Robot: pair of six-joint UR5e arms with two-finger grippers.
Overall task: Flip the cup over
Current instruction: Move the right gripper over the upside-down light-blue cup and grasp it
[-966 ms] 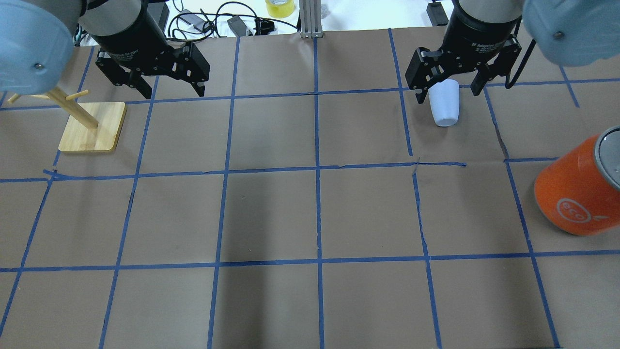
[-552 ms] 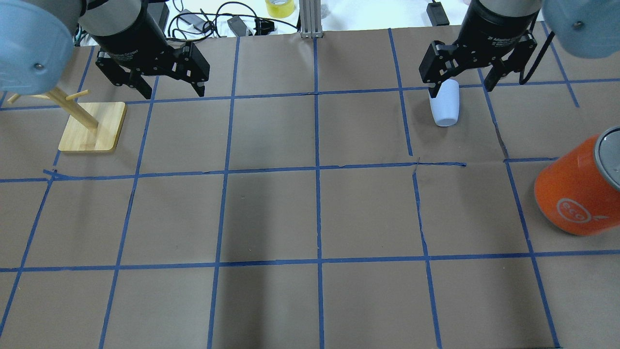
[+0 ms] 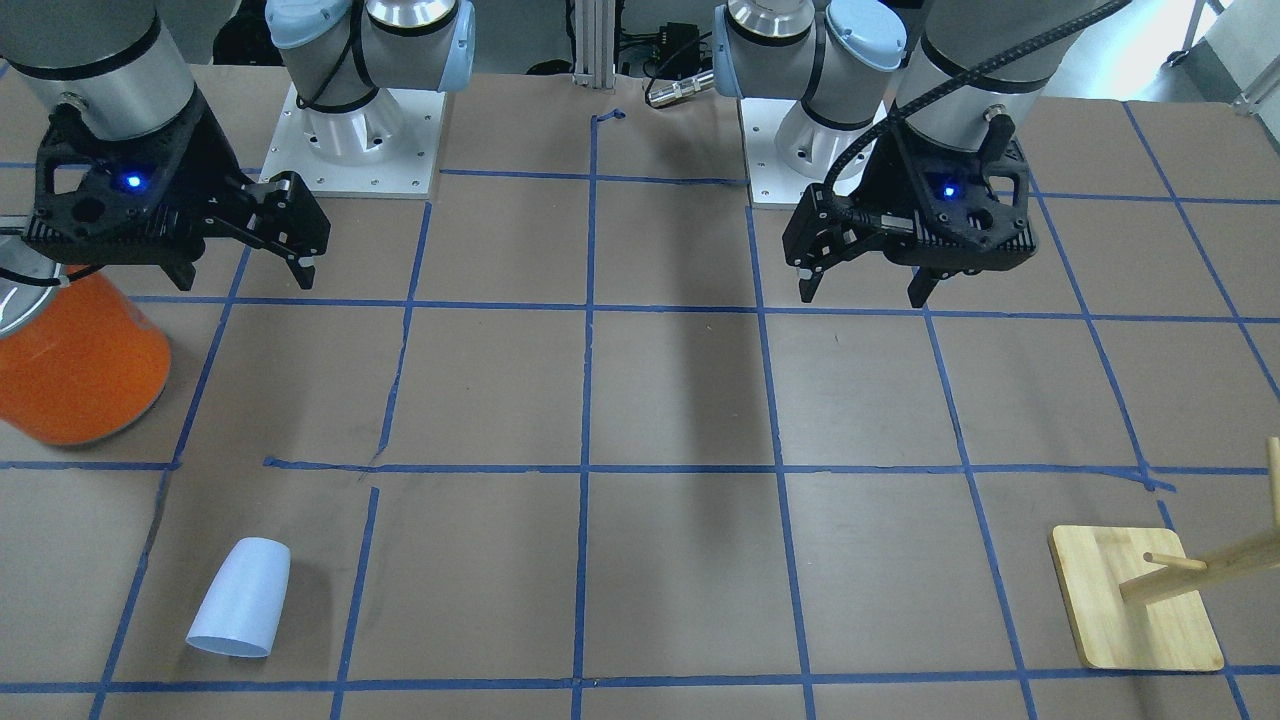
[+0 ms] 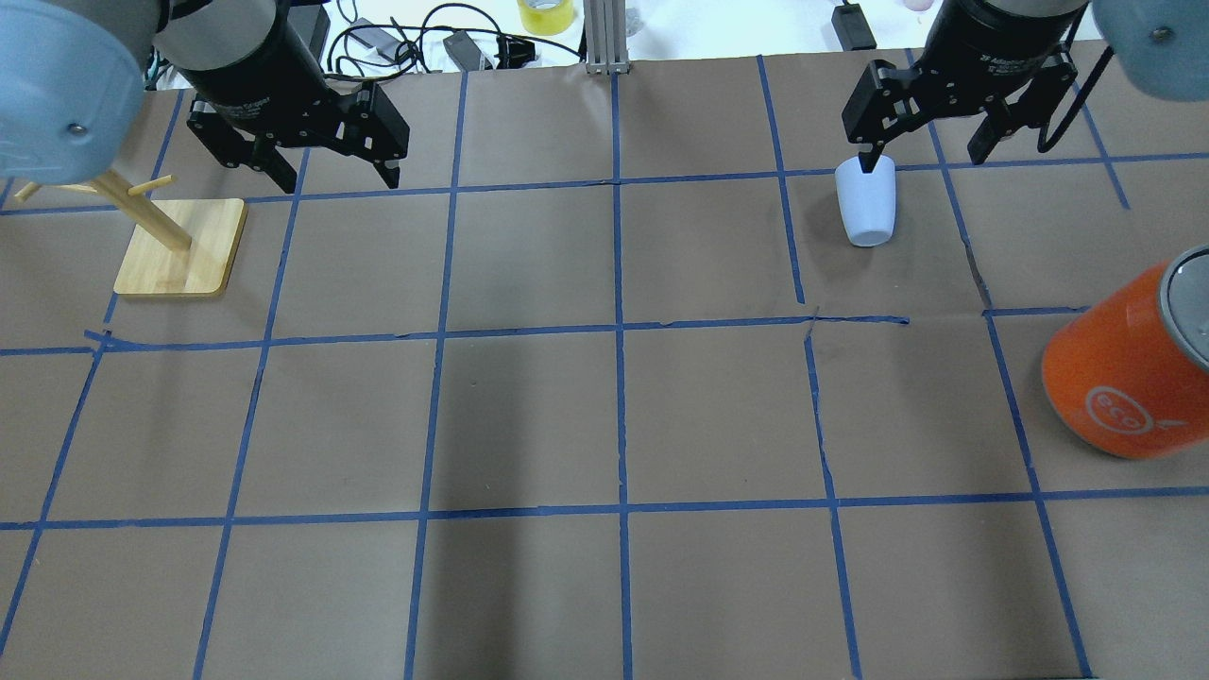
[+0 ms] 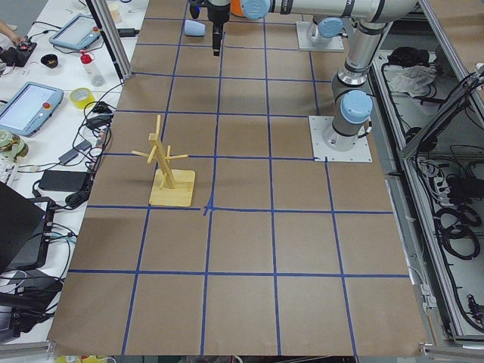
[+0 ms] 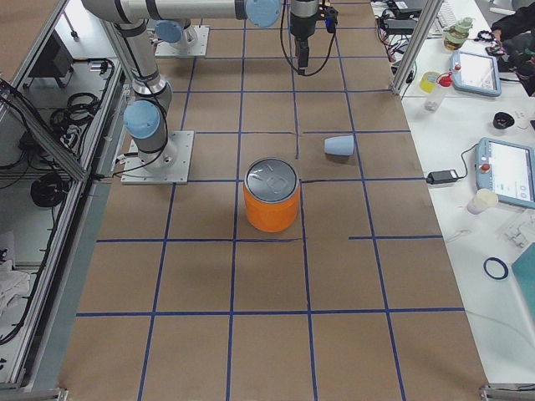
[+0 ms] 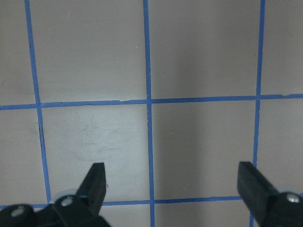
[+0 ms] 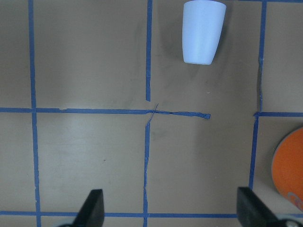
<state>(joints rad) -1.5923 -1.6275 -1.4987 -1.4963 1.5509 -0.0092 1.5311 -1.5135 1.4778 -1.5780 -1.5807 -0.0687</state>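
**Cup and right end effector, regrasp stage.** The cup (image 4: 869, 203) lies on its side on the tabletop (image 4: 614, 425), in a taped square on my right-hand side. Its wide mouth points away from my base and its narrow bottom points toward me. Nothing touches it.

My right end effector (image 4: 928, 156) hangs raised above the tabletop, spread and empty. The wrist view shows the cup well ahead of its fingertips. My left end effector (image 4: 337, 181) is likewise spread and empty. It hovers over bare tabletop, far from the work.

The orange can (image 4: 1119, 378) stands a square away from the cup, on the side nearer my base.

I judge the flip unfinished, since the cup is not on end. To do the step well, I should:
- lower the right end effector so one finger sits on each side of the tapered wall, about mid-length;
- close gently, because smooth tapered plastic tends to slide out toward its narrow end;
- lift the cup off the tabletop before turning the wrist;
- release only once the cup is seated flat.
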